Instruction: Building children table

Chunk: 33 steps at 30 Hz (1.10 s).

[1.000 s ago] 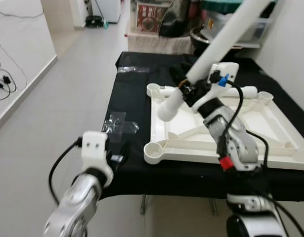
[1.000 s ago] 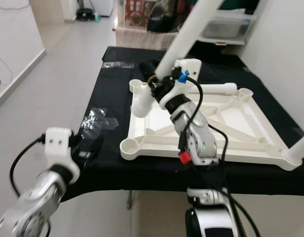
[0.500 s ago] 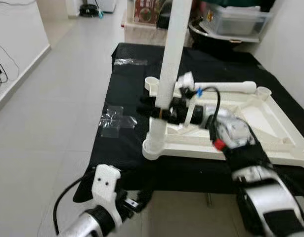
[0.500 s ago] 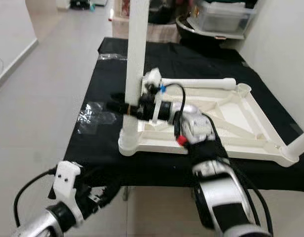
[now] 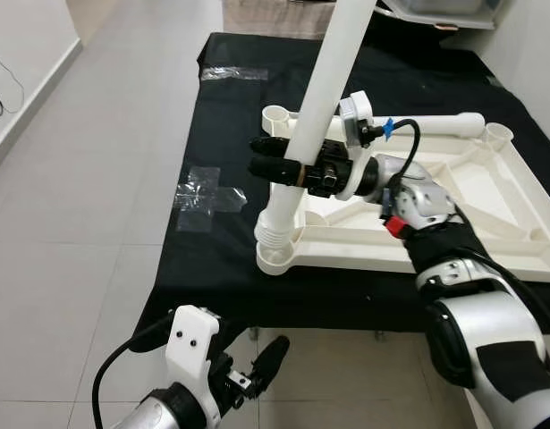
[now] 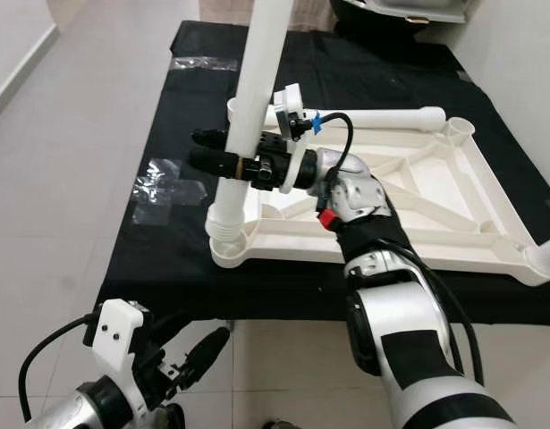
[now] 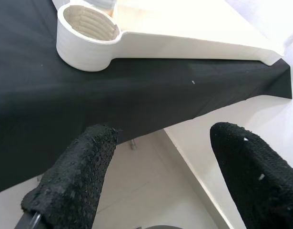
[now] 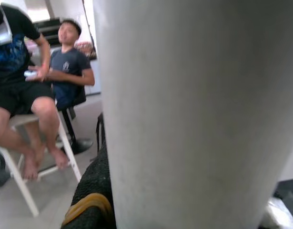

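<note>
Right hand (image 5: 273,157), two long black fingers clamped on the long white plastic tube leg (image 5: 317,107) at its lower part; the leg rises steeply above the hand and leans slightly, and its ribbed lower end, just below the hand, sits at the round corner socket (image 5: 276,256) of the upturned white plastic tabletop (image 5: 489,223); the tabletop lies flat on the black-covered table (image 5: 230,116), extending behind and to the wrist side of the hand; a second white tube leg (image 5: 435,125) lies along the tabletop's far edge, beyond the hand; a patch of clear crumpled tape (image 5: 203,192) lies on the black cover past the fingertips, apart from the tabletop. Left hand (image 5: 261,365), fingers spread apart and holding nothing, hangs below the table's near edge over the pale tiled floor (image 5: 69,223); in the left wrist view its two black fingers (image 7: 75,183) frame the table edge, with an empty threaded socket (image 7: 86,36) of the tabletop well beyond them. In the right wrist view two seated persons (image 8: 46,90) appear beyond the leg.
</note>
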{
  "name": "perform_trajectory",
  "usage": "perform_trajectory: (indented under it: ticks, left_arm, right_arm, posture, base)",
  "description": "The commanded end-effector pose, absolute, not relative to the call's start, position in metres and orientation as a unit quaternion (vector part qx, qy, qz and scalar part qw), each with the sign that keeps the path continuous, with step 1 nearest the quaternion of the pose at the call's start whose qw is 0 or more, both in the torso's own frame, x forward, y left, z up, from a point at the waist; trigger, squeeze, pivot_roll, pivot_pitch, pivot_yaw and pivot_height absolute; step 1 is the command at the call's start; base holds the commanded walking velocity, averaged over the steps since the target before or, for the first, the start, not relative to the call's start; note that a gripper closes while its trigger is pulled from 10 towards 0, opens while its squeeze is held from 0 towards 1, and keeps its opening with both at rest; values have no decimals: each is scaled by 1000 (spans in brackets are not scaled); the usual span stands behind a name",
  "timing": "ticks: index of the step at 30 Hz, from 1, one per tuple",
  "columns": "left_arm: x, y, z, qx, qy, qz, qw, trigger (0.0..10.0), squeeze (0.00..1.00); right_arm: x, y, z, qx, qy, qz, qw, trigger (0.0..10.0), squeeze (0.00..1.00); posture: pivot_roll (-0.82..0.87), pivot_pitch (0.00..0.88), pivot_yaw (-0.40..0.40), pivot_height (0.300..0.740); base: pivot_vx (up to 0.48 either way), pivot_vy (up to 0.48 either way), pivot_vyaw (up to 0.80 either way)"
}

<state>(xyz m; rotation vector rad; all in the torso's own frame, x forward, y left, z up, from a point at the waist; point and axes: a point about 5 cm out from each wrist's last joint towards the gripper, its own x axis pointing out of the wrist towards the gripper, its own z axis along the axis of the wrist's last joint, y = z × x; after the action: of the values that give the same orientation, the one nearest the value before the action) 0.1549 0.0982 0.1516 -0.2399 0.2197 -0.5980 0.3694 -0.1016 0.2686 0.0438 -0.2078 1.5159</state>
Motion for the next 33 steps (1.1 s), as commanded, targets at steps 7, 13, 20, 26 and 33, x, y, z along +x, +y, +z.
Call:
perform_trajectory:
  ticks: [7,13,20,26,33]
  left_arm:
    - [148,99,150,-119,122,-289,942,10000,0]
    - [147,100,151,-118,124,-287,943,10000,0]
    - [148,102,154,-111,115,-282,946,10000,0]
    - [150,114,155,-11,89,-263,961,10000,0]
    - [149,116,149,68,77,-290,952,10000,0]
  right_arm:
    - [366,-93,269,3,-105,721,685,10000,0]
    - [364,-88,259,-28,-87,735,672,10000,0]
    - [367,-93,256,-55,-78,724,683,10000,0]
    - [367,-99,253,-81,-63,721,685,10000,0]
    - [363,-96,249,-94,-56,745,658,10000,0]
  posture:
    - [181,224,-108,740]
    - [182,227,-108,740]
    - [176,229,-102,740]
    - [178,225,-108,740]
    - [176,214,-102,740]
  base:
    - [0,0,0]
    - [0,0,0]
    - [0,0,0]
    - [0,0,0]
    - [0,0,0]
